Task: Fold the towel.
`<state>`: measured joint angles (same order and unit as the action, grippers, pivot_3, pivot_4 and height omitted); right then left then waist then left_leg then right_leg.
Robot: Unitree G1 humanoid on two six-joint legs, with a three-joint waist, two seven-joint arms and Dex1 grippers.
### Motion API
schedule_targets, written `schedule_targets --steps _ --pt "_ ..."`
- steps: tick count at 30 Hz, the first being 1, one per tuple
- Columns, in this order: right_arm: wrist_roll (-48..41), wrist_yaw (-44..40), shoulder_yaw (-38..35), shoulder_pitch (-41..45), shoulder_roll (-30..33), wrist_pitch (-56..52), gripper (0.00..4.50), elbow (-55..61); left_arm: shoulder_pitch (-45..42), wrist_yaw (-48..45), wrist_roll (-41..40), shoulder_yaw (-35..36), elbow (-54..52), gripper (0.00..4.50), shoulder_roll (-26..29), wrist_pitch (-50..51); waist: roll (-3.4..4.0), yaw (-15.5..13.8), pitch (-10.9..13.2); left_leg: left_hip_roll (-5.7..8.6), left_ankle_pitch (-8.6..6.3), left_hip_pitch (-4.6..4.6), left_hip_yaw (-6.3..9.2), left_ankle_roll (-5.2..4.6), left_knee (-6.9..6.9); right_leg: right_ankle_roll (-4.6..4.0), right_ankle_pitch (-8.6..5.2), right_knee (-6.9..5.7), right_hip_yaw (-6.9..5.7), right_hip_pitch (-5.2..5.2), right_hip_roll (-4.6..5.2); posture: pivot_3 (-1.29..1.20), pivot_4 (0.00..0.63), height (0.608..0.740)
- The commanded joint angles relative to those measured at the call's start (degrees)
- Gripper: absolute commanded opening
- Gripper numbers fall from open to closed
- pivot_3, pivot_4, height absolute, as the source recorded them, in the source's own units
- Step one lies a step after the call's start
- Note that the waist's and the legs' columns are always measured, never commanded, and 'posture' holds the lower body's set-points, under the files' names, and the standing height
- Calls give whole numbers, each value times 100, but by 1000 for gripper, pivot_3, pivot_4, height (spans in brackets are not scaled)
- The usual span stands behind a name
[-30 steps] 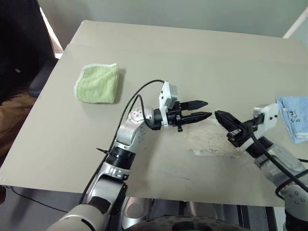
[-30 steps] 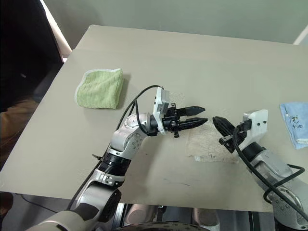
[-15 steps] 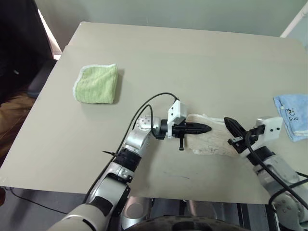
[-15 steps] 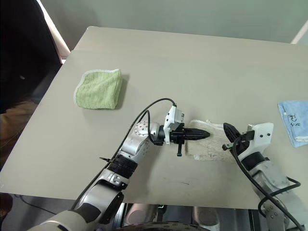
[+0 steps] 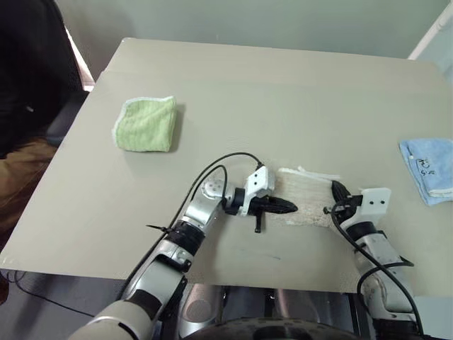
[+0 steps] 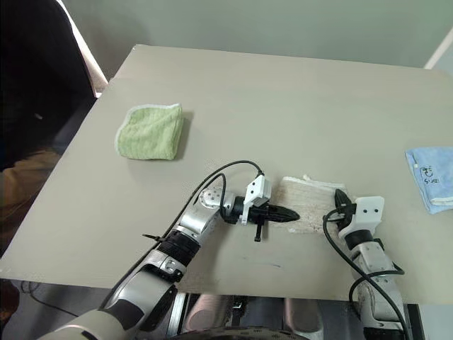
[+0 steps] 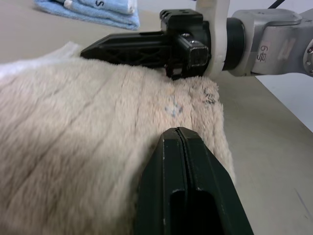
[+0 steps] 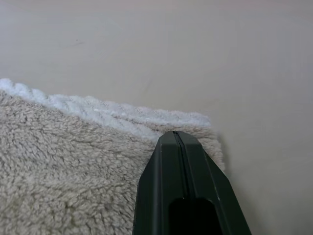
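Beige terry cloth, the towel (image 5: 306, 199) lies as a compact folded pad on the grey table (image 5: 283, 99), lower right of centre in the head views, close to the near edge. A strip of its white corded edging shows along the far side, where the layers are stacked one over another.

The left gripper (image 5: 287, 207) lies low and nearly flat, pointing across the frame toward the right, its black fingers pressed together with nothing between them. Its tip rests on the left end of the pad. The right gripper (image 5: 339, 199) comes in from the lower right, fingers likewise pressed tight together and empty, its tip at the right end of the cloth. In the left wrist view the joined fingers (image 7: 188, 186) sit over the plush surface, with the other arm's black fingers lying along the far edge.

Judging from this pose, both arms seem to be pressing down on the two ends to flatten the stack, so the fold looks largely made and this is likely a smoothing or settling step.

A folded green towel (image 5: 146, 124) sits in the upper left of the frame, well apart, and a folded blue towel (image 5: 428, 168) lies at the right edge; neither is involved.
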<state>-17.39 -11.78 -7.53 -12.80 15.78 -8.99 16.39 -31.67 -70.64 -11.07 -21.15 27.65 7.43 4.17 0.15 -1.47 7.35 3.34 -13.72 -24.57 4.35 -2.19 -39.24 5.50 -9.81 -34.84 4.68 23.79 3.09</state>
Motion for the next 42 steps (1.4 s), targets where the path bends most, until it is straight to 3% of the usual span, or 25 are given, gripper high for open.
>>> schedule_targets --steps 1,4,7,11,18,25,29,33,36,42 --pt "-646 -328 -547 -19 234 -376 0 259 70 61 -39 89 -121 38 -42 6 2 -5 -1 5 -2 -1 0 0 1 0 0 0 1 0 4 0 150 728" --pt "-1297 -554 -819 56 445 -836 0 725 63 71 -310 267 -260 38 -155 205 10 -5 -3 6 -4 -25 -3 3 2 -2 1 -9 3 -1 6 0 150 728" --pt "-2220 -666 -1227 175 833 -1480 595 1341 56 145 -703 552 -558 0 -278 534 18 0 -2 5 19 -55 -7 23 10 -5 4 -21 2 44 4 0 150 728" --pt "-3643 -478 -1860 300 1354 -2370 1929 1738 17 297 -1055 925 -837 0 -329 761 21 0 0 3 61 -70 -15 89 21 -14 -3 -20 2 62 2 0 150 728" --pt "-5544 -367 -2461 390 2285 -3633 4433 1294 57 404 -1172 1155 -1146 0 -69 893 18 -1 1 3 52 -71 -22 67 23 20 -37 -17 10 62 5 0 150 728" --pt "-6192 -775 -2119 607 3314 -5029 4472 175 365 256 -1635 1421 -2019 0 665 1748 19 -2 1 1 44 -80 -25 61 26 33 -37 -18 7 72 7 0 150 728" --pt "-5910 -1231 -1967 844 3649 -5398 4472 -509 658 338 -1659 1489 -2340 0 1006 1864 21 0 0 -1 51 -82 -25 36 26 38 -28 -27 6 85 6 0 150 728" --pt "-5654 -1786 -1684 1053 3901 -5733 4472 -1037 872 490 -1678 1531 -2572 0 1099 1925 21 -20 0 -1 46 -90 -24 25 24 -11 -11 -20 4 87 8 0 150 728" --pt "-5173 -2290 -1100 1191 4144 -5904 4472 -1117 972 647 -1714 1527 -2810 0 1112 2002 22 -17 0 -1 44 -94 -23 22 23 -17 -13 -22 2 92 9 0 150 728" --pt "-5068 -2863 -653 1554 3916 -6148 4472 -1003 1071 874 -1758 1540 -3079 0 1180 2112 19 7 -2 -8 49 -88 -22 15 24 -21 -10 -26 -2 92 1 0 150 728"
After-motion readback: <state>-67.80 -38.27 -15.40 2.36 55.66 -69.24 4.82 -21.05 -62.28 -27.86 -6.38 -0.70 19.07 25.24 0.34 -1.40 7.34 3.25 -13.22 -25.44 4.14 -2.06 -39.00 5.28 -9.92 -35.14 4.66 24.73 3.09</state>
